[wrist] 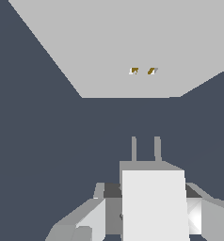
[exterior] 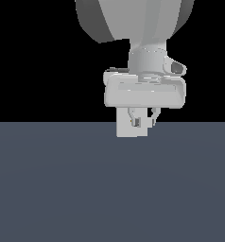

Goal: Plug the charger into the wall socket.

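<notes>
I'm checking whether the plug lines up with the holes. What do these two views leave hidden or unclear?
- Exterior view: the pincer and arm overlap the socket; its holes are hidden.
- Wrist view: the charger runs off the frame edge and covers the pincer's fingertips.
- Wrist view: the socket is cut by the frame; its holes are tiny.

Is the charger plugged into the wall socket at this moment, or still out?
Out. In the wrist view the charger shows both prongs bare, with dark floor between them and the wall socket.

The exterior view faces the end effector [exterior: 143, 118] low and close; the wrist view looks past it toward the wall socket [wrist: 132, 47].
</notes>
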Robot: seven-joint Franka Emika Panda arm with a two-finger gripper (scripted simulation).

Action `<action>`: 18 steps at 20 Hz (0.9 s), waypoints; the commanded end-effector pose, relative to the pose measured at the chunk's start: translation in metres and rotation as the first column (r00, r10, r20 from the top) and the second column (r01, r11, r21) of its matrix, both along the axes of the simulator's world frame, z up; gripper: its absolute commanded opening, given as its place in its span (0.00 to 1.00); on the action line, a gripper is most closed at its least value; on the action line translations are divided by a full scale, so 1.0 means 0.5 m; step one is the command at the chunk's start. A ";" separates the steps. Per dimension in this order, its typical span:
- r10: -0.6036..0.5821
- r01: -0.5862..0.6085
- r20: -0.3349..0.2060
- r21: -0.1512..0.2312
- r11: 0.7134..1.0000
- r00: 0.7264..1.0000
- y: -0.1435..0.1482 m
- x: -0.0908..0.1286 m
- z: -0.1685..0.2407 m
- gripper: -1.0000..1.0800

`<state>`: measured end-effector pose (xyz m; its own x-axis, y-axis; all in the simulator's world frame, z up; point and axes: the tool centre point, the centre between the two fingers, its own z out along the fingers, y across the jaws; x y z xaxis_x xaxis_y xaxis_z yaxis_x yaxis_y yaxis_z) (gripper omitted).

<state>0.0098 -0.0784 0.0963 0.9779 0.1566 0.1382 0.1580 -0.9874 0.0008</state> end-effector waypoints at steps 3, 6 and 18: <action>0.006 -0.006 -0.001 0.000 1.000 1.000 0.004 0.014 0.009 0.00; 0.006 -0.006 -0.001 0.000 1.000 1.000 0.004 0.015 0.009 0.00; 0.005 -0.005 -0.001 0.001 1.000 1.000 0.006 0.026 0.007 0.00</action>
<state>0.0204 -0.0762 0.0996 0.9774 0.1612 0.1369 0.1628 -0.9867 -0.0002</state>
